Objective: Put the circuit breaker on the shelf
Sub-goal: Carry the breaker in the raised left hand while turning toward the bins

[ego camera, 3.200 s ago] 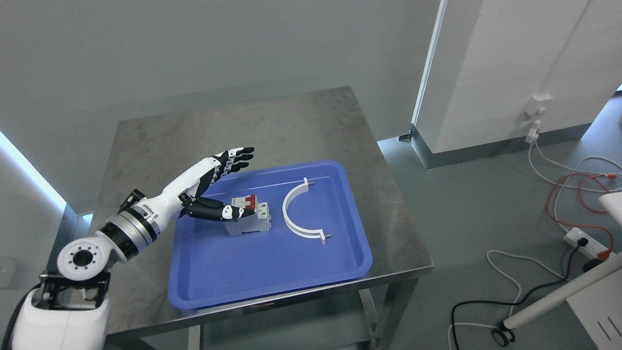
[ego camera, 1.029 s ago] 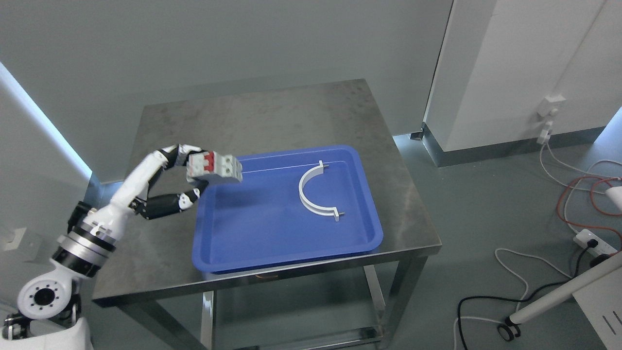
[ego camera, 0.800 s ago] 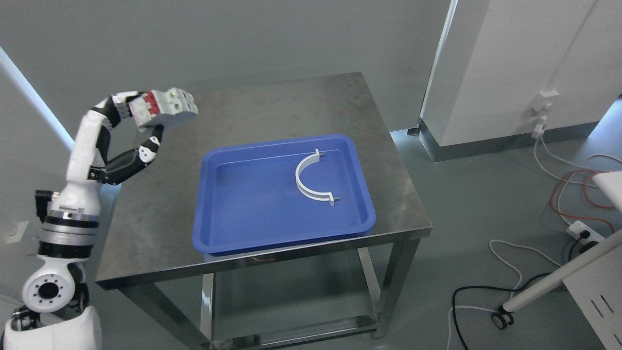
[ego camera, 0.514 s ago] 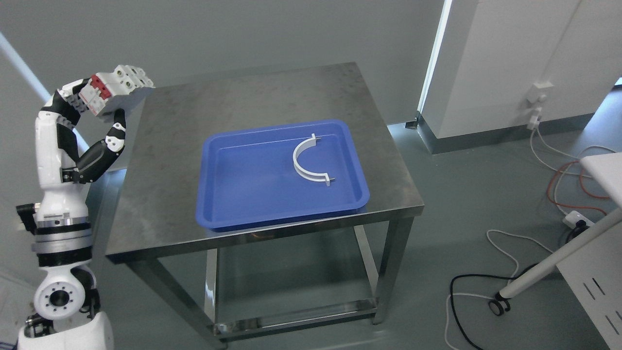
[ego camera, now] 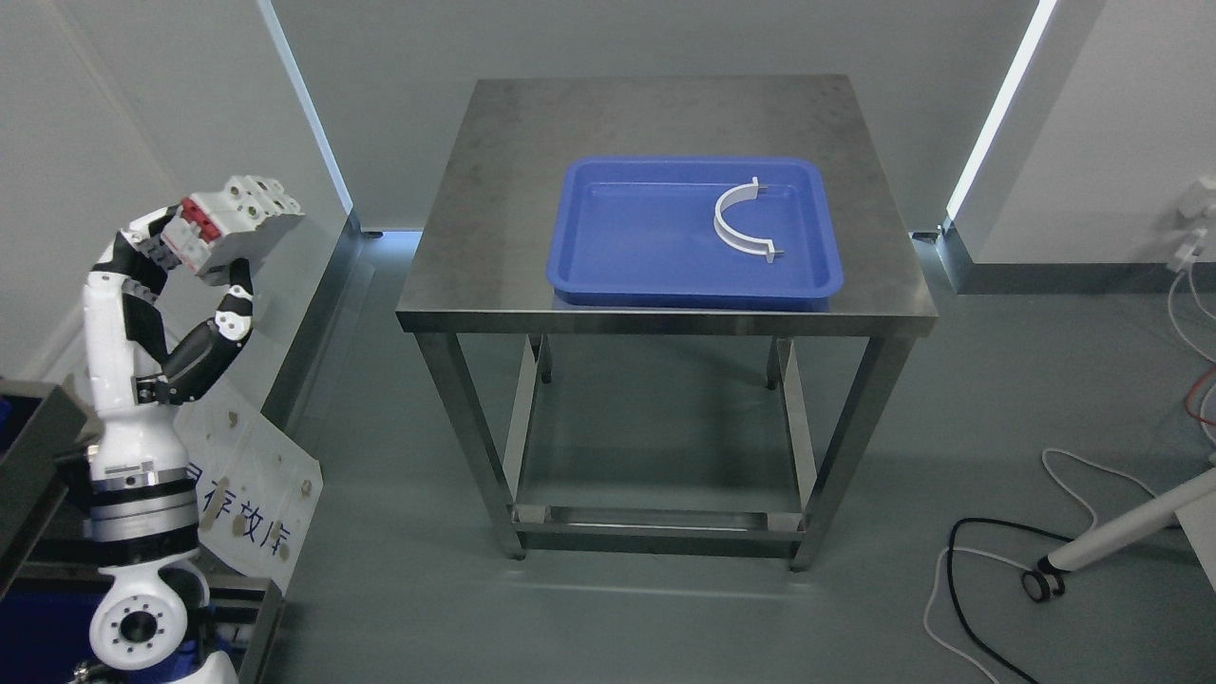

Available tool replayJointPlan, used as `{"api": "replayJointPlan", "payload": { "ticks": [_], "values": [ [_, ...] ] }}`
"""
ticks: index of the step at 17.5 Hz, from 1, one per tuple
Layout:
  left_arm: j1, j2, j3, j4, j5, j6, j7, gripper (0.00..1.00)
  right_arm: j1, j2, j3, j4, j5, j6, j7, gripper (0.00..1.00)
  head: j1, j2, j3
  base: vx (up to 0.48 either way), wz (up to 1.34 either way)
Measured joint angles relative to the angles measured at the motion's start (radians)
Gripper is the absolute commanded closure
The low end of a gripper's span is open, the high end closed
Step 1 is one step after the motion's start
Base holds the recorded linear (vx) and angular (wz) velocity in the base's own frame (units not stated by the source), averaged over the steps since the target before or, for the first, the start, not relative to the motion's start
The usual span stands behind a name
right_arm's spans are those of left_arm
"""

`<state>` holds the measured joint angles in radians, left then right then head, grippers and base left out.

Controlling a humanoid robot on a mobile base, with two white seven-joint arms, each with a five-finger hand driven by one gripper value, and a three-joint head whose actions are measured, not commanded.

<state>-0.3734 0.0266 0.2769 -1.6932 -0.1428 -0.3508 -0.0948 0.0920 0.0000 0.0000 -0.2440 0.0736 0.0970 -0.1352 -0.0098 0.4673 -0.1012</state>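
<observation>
The left hand (ego camera: 195, 252) is raised at the far left, fingers (ego camera: 142, 249) closed around the circuit breaker (ego camera: 237, 220), well clear of the table (ego camera: 494, 190). On the table: a blue tray (ego camera: 608, 275) containing a white curved bracket (ego camera: 739, 220). A white sign (ego camera: 247, 480) stands beside the arm. Cables (ego camera: 988, 608) lie on the floor.

I count one breaker (ego camera: 239, 220) in my one robot hand (ego camera: 195, 252), one tray (ego camera: 608, 275), one white clamp (ego camera: 741, 220), one tabletop (ego camera: 494, 190).
</observation>
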Motion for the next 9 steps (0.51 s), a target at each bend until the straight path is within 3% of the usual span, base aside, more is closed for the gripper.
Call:
{"api": "replayJointPlan", "payload": {
  "ticks": [9],
  "values": [
    [0.003,-0.016,-0.061,-0.011,0.0,-0.039,-0.005,0.91,0.0,0.0,0.0,0.0,0.0,0.0,0.003,0.0,0.0,0.0,0.0,-0.349,0.06]
  ]
}}
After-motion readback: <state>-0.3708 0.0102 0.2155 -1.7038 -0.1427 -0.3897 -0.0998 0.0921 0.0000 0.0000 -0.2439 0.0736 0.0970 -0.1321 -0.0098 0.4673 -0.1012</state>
